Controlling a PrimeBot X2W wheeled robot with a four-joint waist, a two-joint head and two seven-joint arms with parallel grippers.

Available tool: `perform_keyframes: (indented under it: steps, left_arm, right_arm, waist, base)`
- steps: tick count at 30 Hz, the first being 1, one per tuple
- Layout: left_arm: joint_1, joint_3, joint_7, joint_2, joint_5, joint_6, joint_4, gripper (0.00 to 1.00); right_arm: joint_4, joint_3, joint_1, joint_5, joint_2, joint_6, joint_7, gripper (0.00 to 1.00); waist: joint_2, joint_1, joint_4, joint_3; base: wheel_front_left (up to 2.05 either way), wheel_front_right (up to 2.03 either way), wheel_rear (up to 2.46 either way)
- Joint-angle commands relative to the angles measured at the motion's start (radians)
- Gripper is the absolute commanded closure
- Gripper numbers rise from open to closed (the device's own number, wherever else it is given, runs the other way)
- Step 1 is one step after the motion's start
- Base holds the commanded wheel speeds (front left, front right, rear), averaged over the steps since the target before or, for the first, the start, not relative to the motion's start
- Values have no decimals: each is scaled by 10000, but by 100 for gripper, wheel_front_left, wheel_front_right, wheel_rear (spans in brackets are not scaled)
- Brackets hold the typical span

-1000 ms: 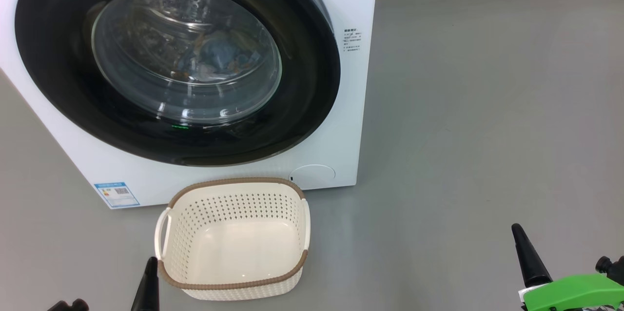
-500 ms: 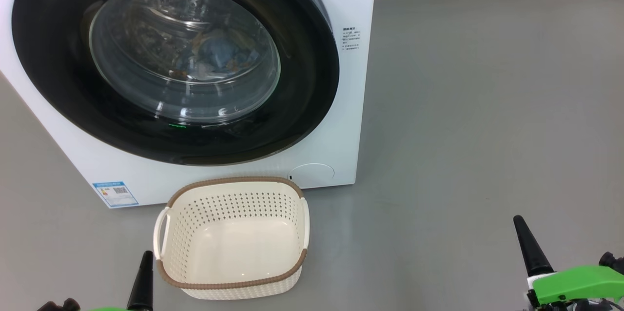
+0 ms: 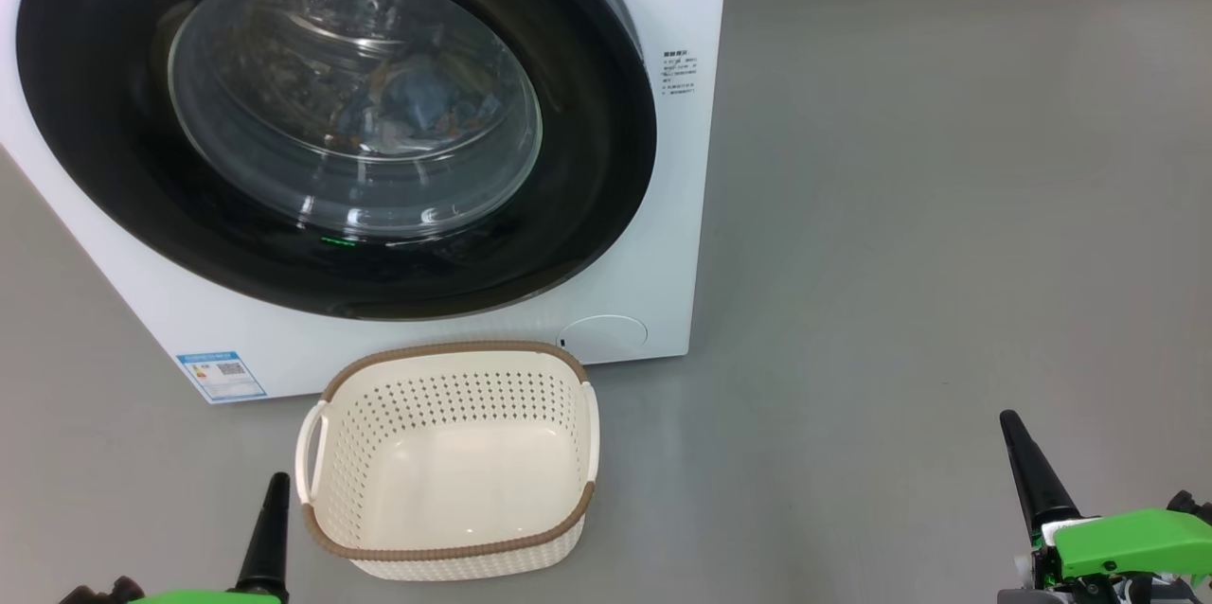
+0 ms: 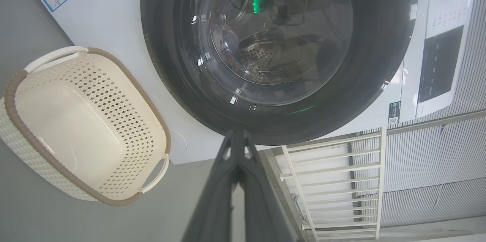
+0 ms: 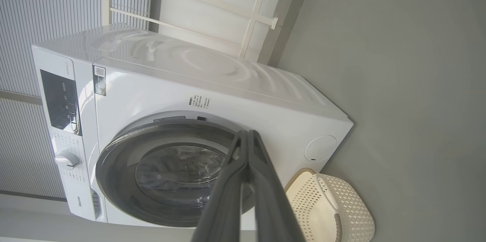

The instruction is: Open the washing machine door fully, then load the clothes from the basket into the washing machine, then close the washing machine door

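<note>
The white washing machine (image 3: 663, 235) stands on the floor with its round black door (image 3: 587, 206) slightly ajar. Through the glass porthole, light blue clothes (image 3: 417, 107) with orange patches lie in the drum. The cream basket (image 3: 445, 462) with a brown rim sits on the floor before the machine, with nothing in it. My left gripper (image 3: 275, 490) is at the lower left, just left of the basket, its fingers shut together (image 4: 236, 135). My right gripper (image 3: 1011, 429) is far off at the lower right over bare floor, also shut (image 5: 247, 135).
Grey floor (image 3: 900, 254) stretches wide to the right of the machine. A wall base runs along the back. White railings (image 4: 334, 181) stand beside the machine. A blue energy label (image 3: 220, 375) and a round cover (image 3: 606, 337) mark its lower front.
Both grippers have risen a little in the head view. The whole picture shifted slightly up and left, so the camera moved; machine and basket stayed put.
</note>
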Motion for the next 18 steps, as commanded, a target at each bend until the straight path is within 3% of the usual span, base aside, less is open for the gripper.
perform_keyframes:
  steps: [1, 18]
  left_arm:
    - [-423, 362, 68, 74, -308, -126, -246, 100]
    - [-601, 829, 518, -63, -1946, -365, -258, 100]
  right_arm:
    - [-194, 148, -599, 336, -165, 4, 68, 100]
    - [90, 126, -968, 2211, -202, 4, 273, 100]
  waist:
    - [0, 0, -3, 5]
    - [0, 0, -40, 57]
  base:
    - [0, 0, 0]
    - [0, 0, 0]
